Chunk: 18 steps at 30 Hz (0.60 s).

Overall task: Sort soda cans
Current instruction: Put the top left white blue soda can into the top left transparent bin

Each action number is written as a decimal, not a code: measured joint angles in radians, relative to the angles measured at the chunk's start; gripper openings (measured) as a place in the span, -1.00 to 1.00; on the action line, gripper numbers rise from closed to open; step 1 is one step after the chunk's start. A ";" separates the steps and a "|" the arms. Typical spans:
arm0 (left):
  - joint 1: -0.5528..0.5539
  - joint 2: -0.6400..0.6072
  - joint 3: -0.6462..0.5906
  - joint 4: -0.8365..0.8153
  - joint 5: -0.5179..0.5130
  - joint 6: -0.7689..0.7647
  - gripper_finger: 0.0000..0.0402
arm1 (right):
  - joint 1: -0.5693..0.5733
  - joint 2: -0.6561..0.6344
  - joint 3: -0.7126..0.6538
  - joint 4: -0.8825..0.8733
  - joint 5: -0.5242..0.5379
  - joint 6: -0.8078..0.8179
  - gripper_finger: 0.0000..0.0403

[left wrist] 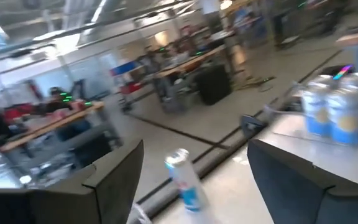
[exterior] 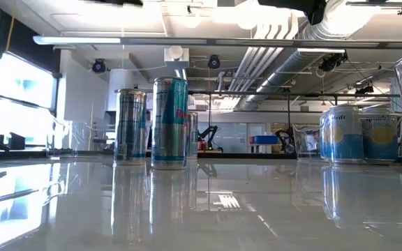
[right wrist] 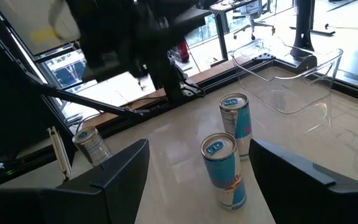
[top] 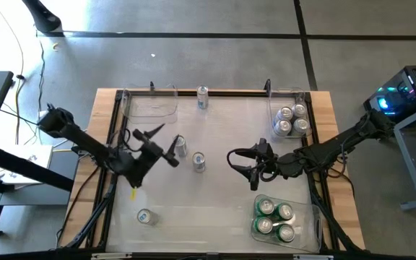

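Two blue-and-silver soda cans (top: 180, 146) (top: 198, 162) stand upright mid-table; they also show in the right wrist view (right wrist: 235, 121) (right wrist: 224, 168). Another can (top: 202, 96) stands at the far edge, and one more (top: 144, 216) near the front left. My left gripper (top: 163, 144) hangs raised just left of the middle pair, open, with nothing between its fingers (left wrist: 114, 180). My right gripper (top: 243, 170) waits open to their right, pointing at them, also with nothing between its fingers.
An empty clear bin (top: 150, 101) sits at the far left. A far-right bin (top: 269, 108) holds silver-white cans (top: 291, 119). A near-right bin (top: 316, 220) holds green cans (top: 274, 219). A black rail (top: 230, 92) runs along the far edge.
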 joint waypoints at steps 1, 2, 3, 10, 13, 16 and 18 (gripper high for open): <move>0.001 -0.011 0.052 -0.051 -0.022 0.023 0.43 | 0.000 0.000 0.000 0.000 0.000 0.000 0.35; 0.003 -0.021 0.103 -0.101 -0.043 0.046 0.45 | 0.000 0.000 0.000 -0.001 0.000 0.000 0.35; 0.004 -0.028 0.149 -0.144 -0.063 0.061 0.47 | 0.000 0.000 0.000 -0.002 0.000 0.000 0.35; -0.014 -0.038 0.303 -0.363 -0.033 -0.043 0.49 | 0.000 0.000 0.000 -0.022 0.000 -0.008 0.35; -0.035 -0.038 0.303 -0.563 0.198 -0.316 0.49 | 0.000 0.000 0.000 -0.033 0.000 -0.009 0.35; -0.007 -0.039 0.320 -0.791 0.533 -0.675 0.49 | 0.000 0.000 0.000 -0.048 0.000 -0.009 0.35; 0.024 -0.041 0.364 -0.956 0.605 -0.802 0.49 | 0.000 0.000 0.000 -0.056 0.000 -0.009 0.35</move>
